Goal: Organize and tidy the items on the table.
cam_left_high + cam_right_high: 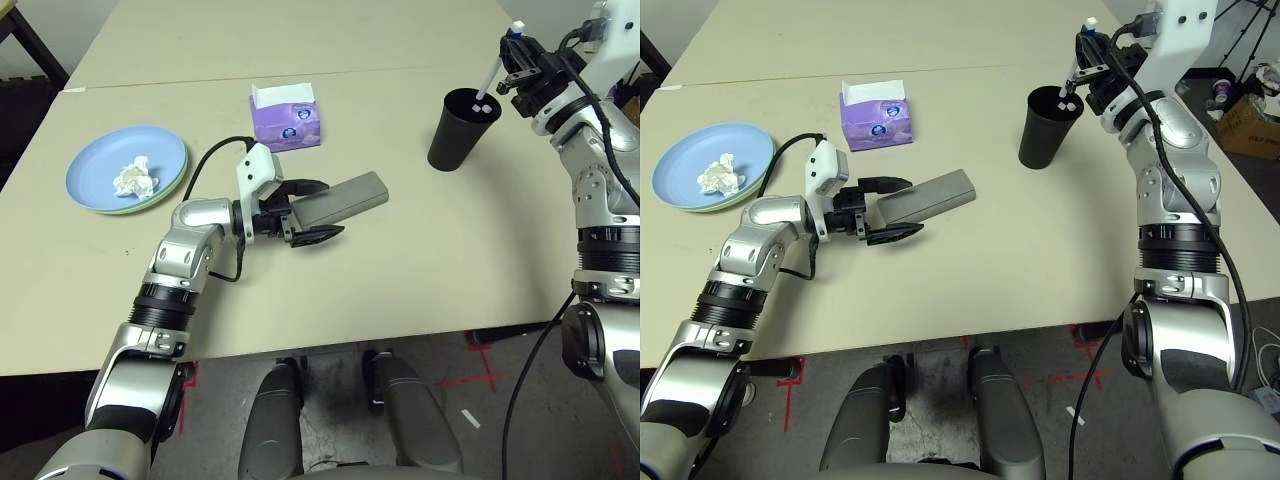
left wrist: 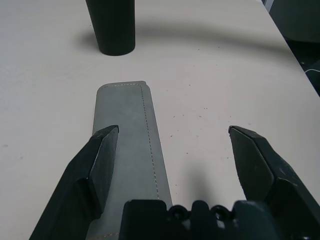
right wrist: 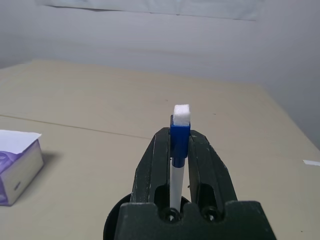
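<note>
The left arm reached from the lower left of the frame toward the middle, the forearm bent so that the left gripper (image 1: 306,209) pointed nearly level to the right. Its jaws stood wide apart around the near end of the grey glasses case (image 1: 340,201), which lay flat on the counter (image 1: 420,270); in the left wrist view one finger (image 2: 97,165) was just over the case's edge, the other well beside it.

The right arm rose along the right edge of the frame, with the wrist lifted at the upper right. The right gripper (image 1: 1087,62) pointed forward and a little upward, its jaws clamped on a white pen (image 3: 177,165) with a blue cap, held above the rim of the black cup (image 1: 459,129). The pen's lower end slanted toward the cup's mouth, where two small white pieces showed.

At the left of the frame the blue plate (image 1: 100,160) sat on a green one, with the crumpled tissue (image 1: 135,178) on it. The purple tissue box (image 1: 286,118) stood behind the case.
</note>
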Controlling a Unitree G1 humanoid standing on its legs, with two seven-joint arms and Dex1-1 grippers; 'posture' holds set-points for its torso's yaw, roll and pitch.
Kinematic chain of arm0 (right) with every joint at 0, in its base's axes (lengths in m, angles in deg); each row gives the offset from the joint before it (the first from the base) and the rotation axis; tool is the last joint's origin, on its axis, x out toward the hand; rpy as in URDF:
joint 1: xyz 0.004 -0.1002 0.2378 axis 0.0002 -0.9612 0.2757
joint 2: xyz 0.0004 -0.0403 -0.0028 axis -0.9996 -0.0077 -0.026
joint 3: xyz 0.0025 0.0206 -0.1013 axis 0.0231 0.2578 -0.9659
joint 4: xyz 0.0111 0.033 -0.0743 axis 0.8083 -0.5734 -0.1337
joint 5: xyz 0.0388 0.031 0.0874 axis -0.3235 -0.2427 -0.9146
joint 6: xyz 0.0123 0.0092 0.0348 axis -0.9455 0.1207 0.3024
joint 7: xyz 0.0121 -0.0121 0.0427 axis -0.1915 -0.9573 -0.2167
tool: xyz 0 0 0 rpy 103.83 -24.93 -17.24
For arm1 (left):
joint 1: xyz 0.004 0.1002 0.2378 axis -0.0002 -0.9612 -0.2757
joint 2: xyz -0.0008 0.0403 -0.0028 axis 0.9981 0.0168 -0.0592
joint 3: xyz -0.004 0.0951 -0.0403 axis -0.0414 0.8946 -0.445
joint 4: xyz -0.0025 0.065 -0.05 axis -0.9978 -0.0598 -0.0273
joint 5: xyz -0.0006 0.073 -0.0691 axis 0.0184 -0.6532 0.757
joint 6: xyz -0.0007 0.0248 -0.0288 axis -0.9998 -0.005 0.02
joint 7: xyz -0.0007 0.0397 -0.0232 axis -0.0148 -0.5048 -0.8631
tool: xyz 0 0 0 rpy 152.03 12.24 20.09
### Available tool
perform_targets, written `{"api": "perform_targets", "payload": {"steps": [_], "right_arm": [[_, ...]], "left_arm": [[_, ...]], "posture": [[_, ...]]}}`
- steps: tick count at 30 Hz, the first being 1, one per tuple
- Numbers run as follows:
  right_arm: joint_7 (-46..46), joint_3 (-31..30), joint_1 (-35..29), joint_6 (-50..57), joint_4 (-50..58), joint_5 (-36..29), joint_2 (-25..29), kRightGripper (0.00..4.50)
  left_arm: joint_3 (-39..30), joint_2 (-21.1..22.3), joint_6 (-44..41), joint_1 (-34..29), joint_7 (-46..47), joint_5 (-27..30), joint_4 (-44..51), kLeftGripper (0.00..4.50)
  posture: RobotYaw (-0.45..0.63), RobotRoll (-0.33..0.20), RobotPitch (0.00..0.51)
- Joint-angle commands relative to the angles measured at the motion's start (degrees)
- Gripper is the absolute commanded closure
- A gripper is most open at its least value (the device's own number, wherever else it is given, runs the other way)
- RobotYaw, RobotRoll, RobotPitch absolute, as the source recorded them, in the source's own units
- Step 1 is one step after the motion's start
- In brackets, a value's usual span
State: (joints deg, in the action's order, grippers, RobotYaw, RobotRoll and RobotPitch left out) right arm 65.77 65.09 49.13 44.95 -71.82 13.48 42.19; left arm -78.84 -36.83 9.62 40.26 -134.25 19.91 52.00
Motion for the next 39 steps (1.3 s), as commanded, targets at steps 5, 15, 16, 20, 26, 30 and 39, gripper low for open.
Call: {"api": "perform_targets", "payload": {"steps": [5,15,16,20,26,30,39], "right_arm": [[-0.8,1.7,0.9,3.0,-0.6,-2.3,-2.0,3.21],[-1.3,2.7,1.2,6.0,0.2,-3.3,-1.7,0.06],[-1.2,2.8,1.1,6.0,0.3,-3.2,-1.6,0.06],[0.1,2.8,1.0,5.2,0.9,-3.6,-1.7,0.06],[13.0,0.7,-1.2,4.6,6.5,-9.8,-2.4,0.06],[27.1,-4.8,-6.2,5.7,12.7,-12.1,1.1,0.06],[41.2,-10.8,-12.9,-0.3,13.1,-8.0,8.5,0.06]], "left_arm": [[0.6,0.4,0.0,-0.7,-0.6,0.0,0.0,0.00],[0.5,0.4,0.0,-0.8,-0.5,0.0,0.0,0.00],[0.6,0.4,0.0,-0.8,-0.5,0.0,0.0,0.00],[0.6,0.3,0.0,-0.8,-0.5,0.0,0.0,0.00],[0.7,0.2,0.2,-0.8,-0.5,0.0,-0.1,0.00],[0.7,0.2,0.2,-0.9,-0.6,0.0,0.0,0.00],[0.1,0.6,-0.1,-1.5,-0.1,0.2,0.7,0.00]], "posture": [[-0.10,0.000,0.178],[-0.10,0.000,0.178],[-0.10,0.000,0.178],[-0.10,0.000,0.177],[-0.11,0.000,0.177],[-0.10,0.000,0.177],[-0.09,0.000,0.177]]}}
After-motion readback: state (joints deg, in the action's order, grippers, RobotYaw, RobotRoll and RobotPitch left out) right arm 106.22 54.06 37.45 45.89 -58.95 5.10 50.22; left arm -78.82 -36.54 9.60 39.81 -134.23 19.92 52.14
